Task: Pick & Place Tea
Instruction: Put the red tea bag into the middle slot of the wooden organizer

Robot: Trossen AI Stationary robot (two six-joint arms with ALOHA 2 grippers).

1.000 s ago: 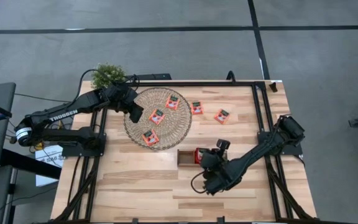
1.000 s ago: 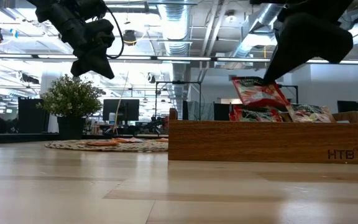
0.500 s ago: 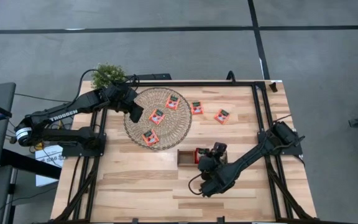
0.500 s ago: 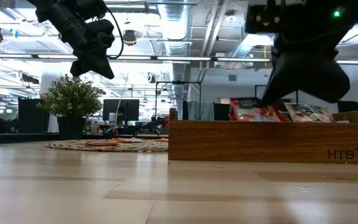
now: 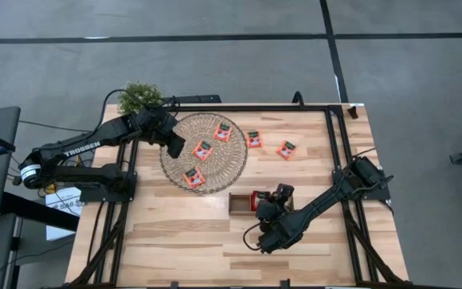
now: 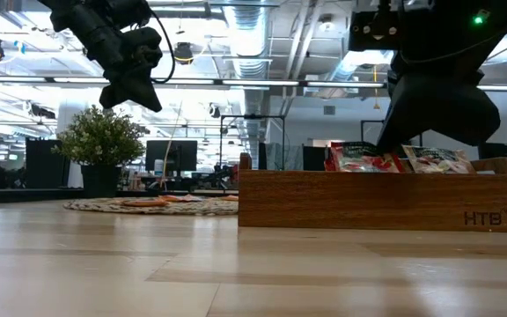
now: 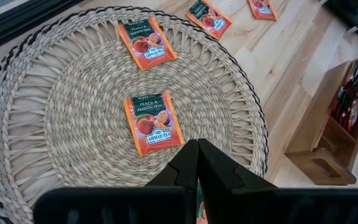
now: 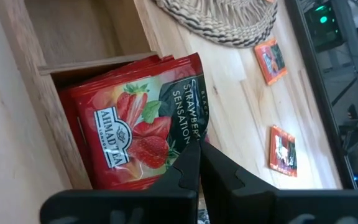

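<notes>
the right hand (image 8: 197, 152) is sitting low over the wooden tray (image 5: 237, 203) near the middle of the counter (image 5: 183, 241), its two fingers pinched together on the top edge of a red strawberry sachet (image 8: 138, 127) that is standing among others in the tray's middle compartment, with the end compartment beside it showing bare wood. judging by the look of it, this tea is going to handle as next to nothing in weight: a thin, flat foil-paper packet, floppy rather than stiff, a bit slick on the faces, so an edge pinch like this one seems the sensible hold, and too much squeeze would likely just crumple it. the right arm is reaching in from the counter's right side, folded low with the wrist tipped down into the tray. over on the other side, the left hand (image 7: 197, 165) is hovering above the round woven mat (image 7: 55, 93), fingers closed on nothing, with an orange peach sachet (image 7: 153, 121) lying flat on the weave just ahead of it. more sachets (image 5: 253, 139) are lying on the mat and on the bare counter just beside it, well apart from the tray.
</notes>
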